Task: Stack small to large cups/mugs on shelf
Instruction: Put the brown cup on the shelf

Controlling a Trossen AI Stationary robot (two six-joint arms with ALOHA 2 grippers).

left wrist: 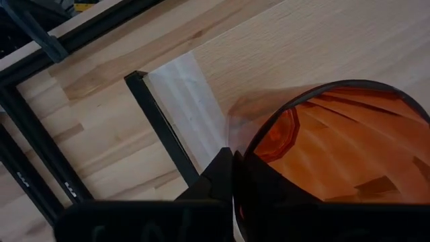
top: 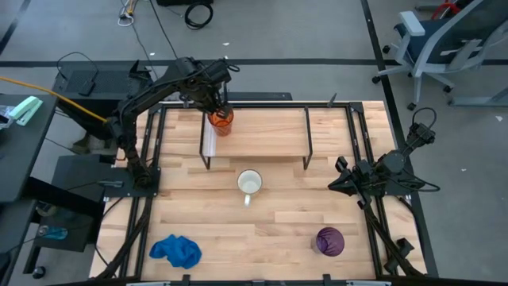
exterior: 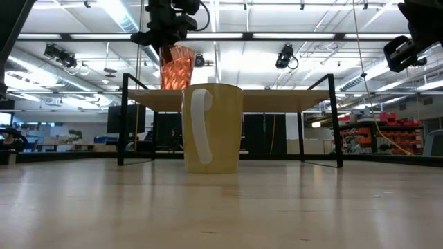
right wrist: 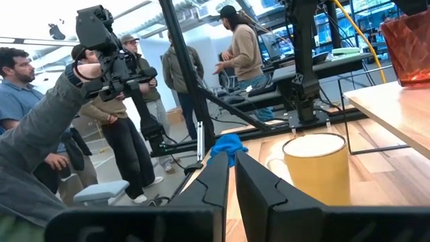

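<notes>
The purple tumbler (top: pixel 330 241) sits too small to show its pattern or contents.

The translucent orange faceted cup (left wrist: pixel 336 154) looks glossy; the light-wood shelf board (top: pixel 262 131) on thin black metal legs (exterior: pixel 124 121) appears matt, smooth.

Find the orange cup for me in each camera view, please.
High: orange cup on the shelf's left end, in the left gripper.
Low: upper left, standing on the shelf behind the mug.
Left wrist: right side, seen from above.
Right wrist: top right corner.
Shared landmark: the shelf.
</notes>
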